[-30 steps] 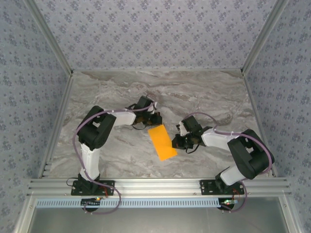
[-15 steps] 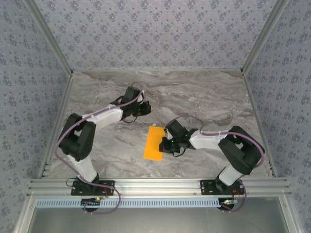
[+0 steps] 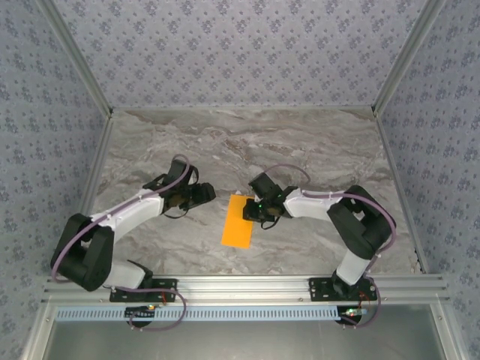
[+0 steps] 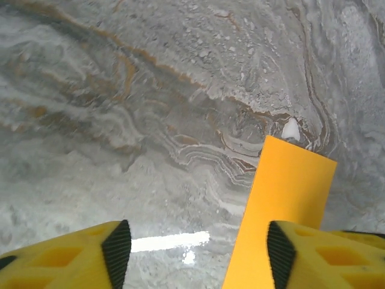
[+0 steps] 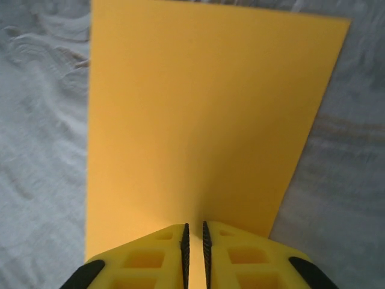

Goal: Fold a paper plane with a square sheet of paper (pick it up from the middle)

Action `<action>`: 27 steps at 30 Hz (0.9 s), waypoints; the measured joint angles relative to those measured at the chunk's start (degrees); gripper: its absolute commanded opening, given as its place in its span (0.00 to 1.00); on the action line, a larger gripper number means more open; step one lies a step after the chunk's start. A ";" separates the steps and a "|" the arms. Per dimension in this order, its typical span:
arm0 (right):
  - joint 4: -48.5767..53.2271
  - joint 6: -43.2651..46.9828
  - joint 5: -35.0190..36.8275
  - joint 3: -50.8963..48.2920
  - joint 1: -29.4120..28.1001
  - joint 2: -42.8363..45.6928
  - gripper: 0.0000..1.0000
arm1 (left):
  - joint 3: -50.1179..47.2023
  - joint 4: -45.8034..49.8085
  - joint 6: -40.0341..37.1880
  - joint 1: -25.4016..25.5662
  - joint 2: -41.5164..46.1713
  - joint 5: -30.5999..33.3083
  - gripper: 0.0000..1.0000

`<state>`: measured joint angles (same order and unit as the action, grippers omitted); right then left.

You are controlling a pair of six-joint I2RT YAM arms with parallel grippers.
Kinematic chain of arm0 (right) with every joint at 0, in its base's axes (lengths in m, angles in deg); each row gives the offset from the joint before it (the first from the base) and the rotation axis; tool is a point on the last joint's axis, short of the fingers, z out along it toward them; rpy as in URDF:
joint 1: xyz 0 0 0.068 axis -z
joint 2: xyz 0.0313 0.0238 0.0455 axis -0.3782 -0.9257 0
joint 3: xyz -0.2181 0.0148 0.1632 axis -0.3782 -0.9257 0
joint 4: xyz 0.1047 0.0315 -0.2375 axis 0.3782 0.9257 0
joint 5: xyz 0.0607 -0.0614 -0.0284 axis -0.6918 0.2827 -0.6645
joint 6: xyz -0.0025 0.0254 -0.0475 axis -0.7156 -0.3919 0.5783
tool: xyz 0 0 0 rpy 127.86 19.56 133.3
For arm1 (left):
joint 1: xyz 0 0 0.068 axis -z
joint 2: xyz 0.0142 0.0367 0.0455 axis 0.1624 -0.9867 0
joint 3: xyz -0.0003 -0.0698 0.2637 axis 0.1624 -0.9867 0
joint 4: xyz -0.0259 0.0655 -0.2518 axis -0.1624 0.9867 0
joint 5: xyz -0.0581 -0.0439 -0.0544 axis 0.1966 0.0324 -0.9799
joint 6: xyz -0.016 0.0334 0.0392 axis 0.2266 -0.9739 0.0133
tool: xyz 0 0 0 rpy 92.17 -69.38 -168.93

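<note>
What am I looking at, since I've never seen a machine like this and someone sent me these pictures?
Two robot arms are bolted at the near edge of a marble-look table. The wide picture comes from a camera above and behind them. The close-ups come from a camera on each wrist, with its yellow fingers in view. An orange paper, a flat rectangle, lies between the arms. The left hand is open beside it, holding nothing. The right hand sits over the paper's edge, almost closed; whether it pinches the paper I cannot tell.
</note>
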<state>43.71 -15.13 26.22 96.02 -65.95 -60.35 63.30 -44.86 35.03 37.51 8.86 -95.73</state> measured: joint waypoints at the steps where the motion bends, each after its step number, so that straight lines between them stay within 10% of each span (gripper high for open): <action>1: 0.31 0.11 0.00 0.81 0.17 -0.52 0.20 | -0.22 0.46 0.33 0.00 0.72 0.13 0.76; 7: 1.55 2.40 2.10 6.01 1.46 -4.20 0.22 | -2.25 1.95 1.33 0.00 4.48 0.15 0.99; 15: 8.35 9.22 7.93 12.59 1.25 -5.77 0.33 | -4.72 5.01 1.57 -0.81 8.13 1.05 0.99; 27: 24.68 14.75 16.24 17.88 -15.23 -4.50 0.74 | -8.83 6.51 2.01 -9.60 11.37 1.18 0.99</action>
<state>68.39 -0.38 42.46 113.90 -81.18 -64.85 54.47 -38.35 37.04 27.91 20.23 -94.55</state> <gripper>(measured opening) 0.718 0.992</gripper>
